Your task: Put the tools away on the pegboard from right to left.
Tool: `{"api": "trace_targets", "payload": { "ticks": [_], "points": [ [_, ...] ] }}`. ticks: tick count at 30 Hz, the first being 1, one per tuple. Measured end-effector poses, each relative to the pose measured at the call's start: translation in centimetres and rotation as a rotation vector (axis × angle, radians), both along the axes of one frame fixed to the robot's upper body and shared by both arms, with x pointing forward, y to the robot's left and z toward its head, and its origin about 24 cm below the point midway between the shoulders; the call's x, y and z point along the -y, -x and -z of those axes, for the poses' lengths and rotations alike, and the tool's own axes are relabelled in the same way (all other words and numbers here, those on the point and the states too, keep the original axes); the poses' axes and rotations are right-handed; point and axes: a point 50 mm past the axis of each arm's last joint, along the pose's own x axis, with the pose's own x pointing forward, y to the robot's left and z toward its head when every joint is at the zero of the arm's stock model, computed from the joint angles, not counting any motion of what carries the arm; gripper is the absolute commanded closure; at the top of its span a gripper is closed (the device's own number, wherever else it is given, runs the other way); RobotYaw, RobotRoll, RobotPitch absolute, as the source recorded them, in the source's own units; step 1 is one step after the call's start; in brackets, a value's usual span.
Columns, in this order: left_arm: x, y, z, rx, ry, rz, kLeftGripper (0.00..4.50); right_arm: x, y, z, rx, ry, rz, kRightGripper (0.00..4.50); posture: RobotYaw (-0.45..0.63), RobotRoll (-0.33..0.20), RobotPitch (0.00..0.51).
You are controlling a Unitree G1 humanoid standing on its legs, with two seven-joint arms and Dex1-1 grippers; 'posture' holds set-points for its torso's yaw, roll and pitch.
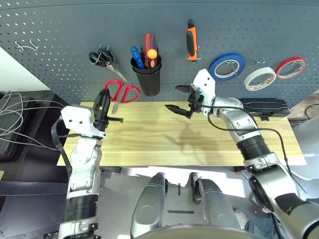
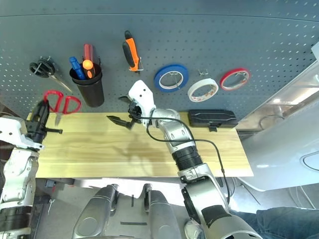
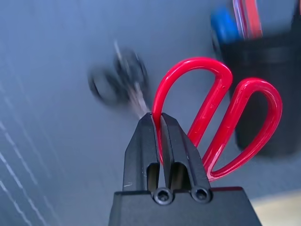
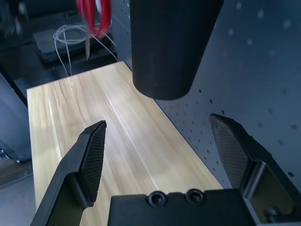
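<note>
My left gripper (image 1: 105, 95) is shut on one loop of the red-handled scissors (image 1: 123, 92), holding them just in front of the pegboard (image 1: 60, 30), left of the black cup (image 1: 147, 75) and below the black-handled scissors (image 1: 102, 59). In the left wrist view the fingers (image 3: 146, 141) pinch the red loop (image 3: 197, 99). The blades hang down. The orange-and-black utility knife (image 1: 191, 41) and the white tape roll (image 1: 260, 78) hang on hooks. A screwdriver with an orange-and-black handle (image 1: 152, 56) stands in the cup. My right gripper (image 1: 178, 98) is open above the table, right of the cup (image 4: 169, 47).
Blue tape (image 1: 227, 66) and red tape (image 1: 290, 67) hang beside the white roll. A black case (image 1: 264, 107) lies at the back right of the wooden table (image 1: 199, 144). An empty hook (image 1: 25, 47) sits far left on the board. Cables lie off the table's left side.
</note>
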Motion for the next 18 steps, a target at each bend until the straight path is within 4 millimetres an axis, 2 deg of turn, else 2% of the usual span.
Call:
{"api": "trace_targets", "payload": {
  "ticks": [7,18],
  "points": [
    [0.0,-1.1,-2.1,0.078,-0.014,-0.011,4.46,-0.2,0.1,-0.5,0.018,-0.011,-0.006,0.00,0.14,0.000,0.214],
    [-1.9,-3.8,-1.1,-0.029,0.017,-0.103,4.46,0.1,0.0,-0.8,0.030,-0.012,0.017,0.00,0.13,0.000,0.211]
  ]
}}
